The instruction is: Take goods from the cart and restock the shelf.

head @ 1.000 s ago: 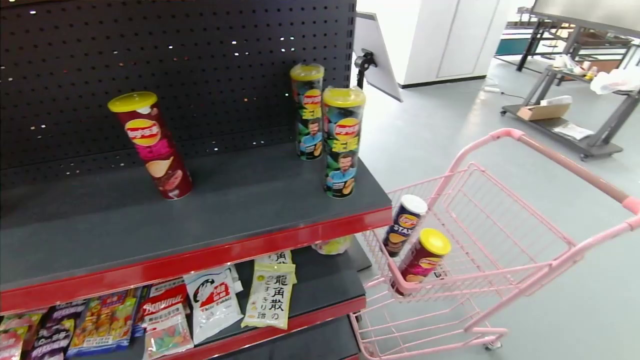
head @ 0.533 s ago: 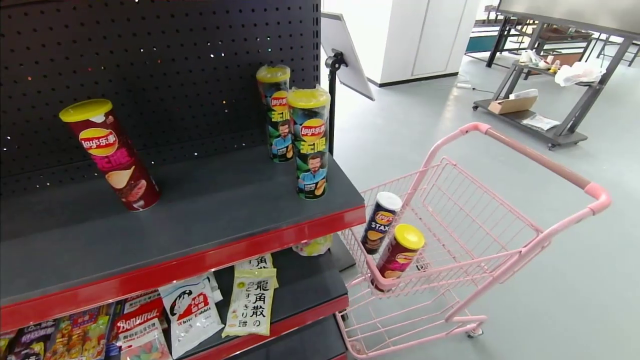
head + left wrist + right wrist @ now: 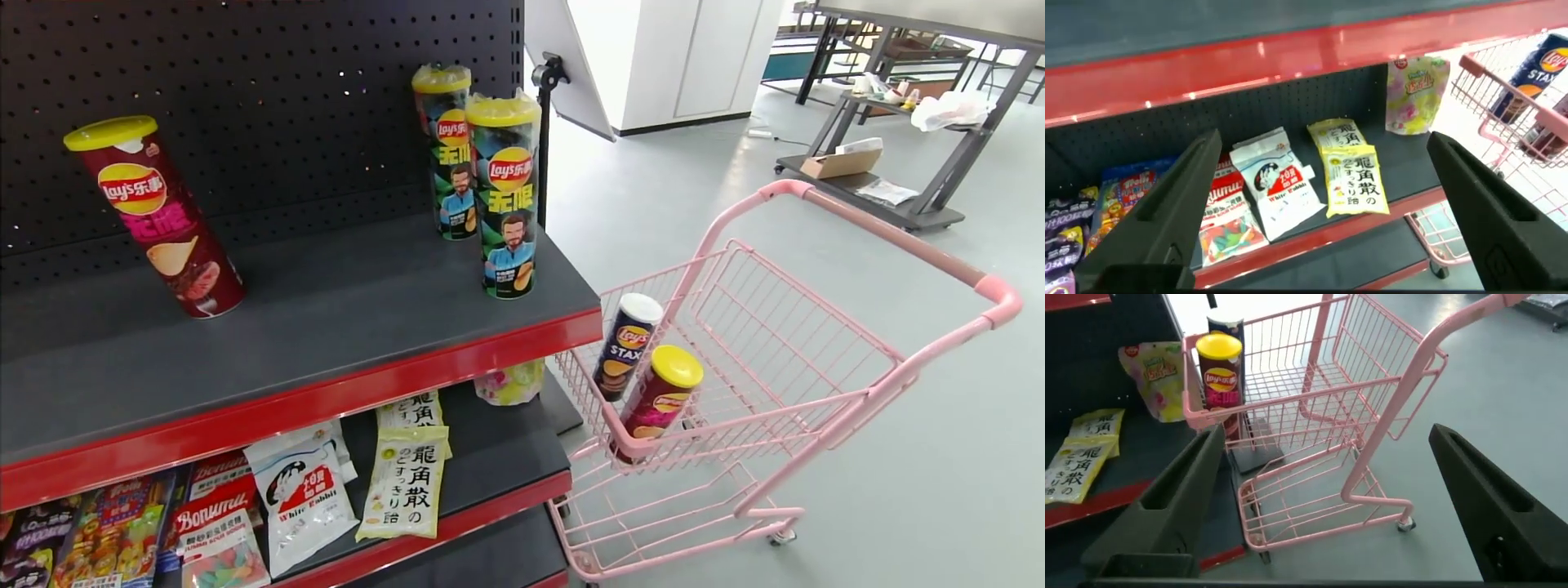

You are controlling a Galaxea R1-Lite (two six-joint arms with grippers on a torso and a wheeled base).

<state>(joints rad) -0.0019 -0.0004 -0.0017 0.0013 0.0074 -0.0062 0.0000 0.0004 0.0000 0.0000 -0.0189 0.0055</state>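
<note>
Bright, even overhead light fills the head view, paling the grey floor (image 3: pixel 702 188) towards 1 o'clock, while specks of light prick through the pegboard (image 3: pixel 269 98) at 11 o'clock and the wide lens tips the maroon can (image 3: pixel 155 216) outward at 9 o'clock. In the left wrist view glare streaks the red shelf edge (image 3: pixel 1290 53) above a shaded lower shelf (image 3: pixel 1413 171); in the right wrist view the cart (image 3: pixel 1290 396) casts only a faint shadow
</note>
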